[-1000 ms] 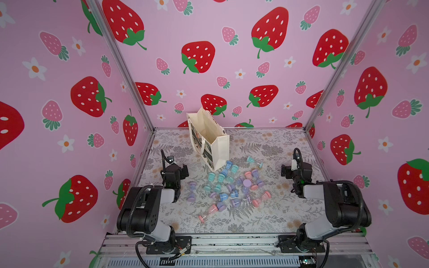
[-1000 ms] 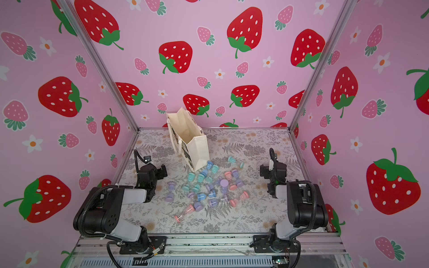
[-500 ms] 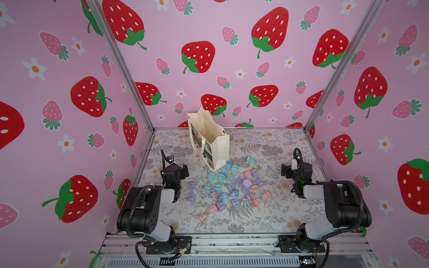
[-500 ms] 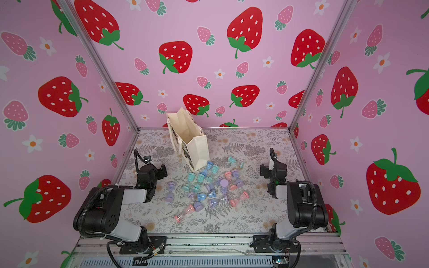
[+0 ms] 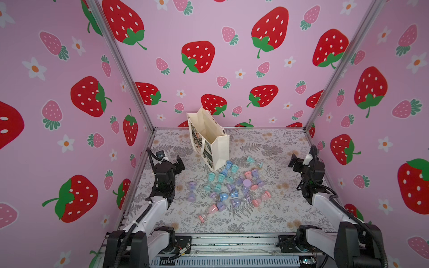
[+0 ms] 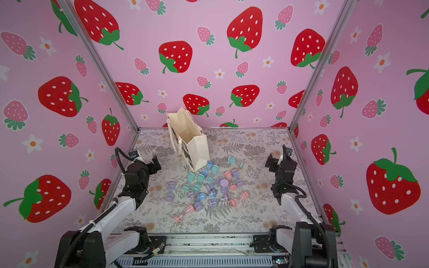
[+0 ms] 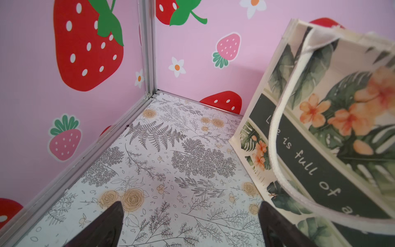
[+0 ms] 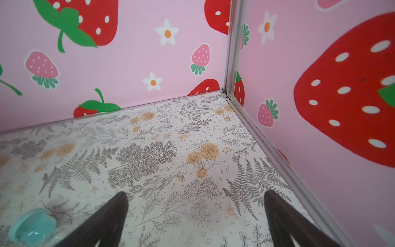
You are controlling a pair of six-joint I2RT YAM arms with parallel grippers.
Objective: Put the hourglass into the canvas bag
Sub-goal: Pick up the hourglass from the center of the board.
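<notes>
We see the canvas bag [image 5: 219, 148] standing upright toward the back of the worktop [image 5: 274, 208], boxy and cream, with its mouth open. Its printed broad side faces left and shows green leaves, orange flowers and a dark band of white lettering. A cream loop handle hangs down over that print. Just in front of its near corner the hourglasses [image 5: 223, 197] lie in a loose scatter, small, capped in teal, blue, purple and pink. A purple hourglass [image 5: 192, 191] sits apart to the left, and a pink hourglass [image 5: 207, 213] lies nearest the front.
</notes>
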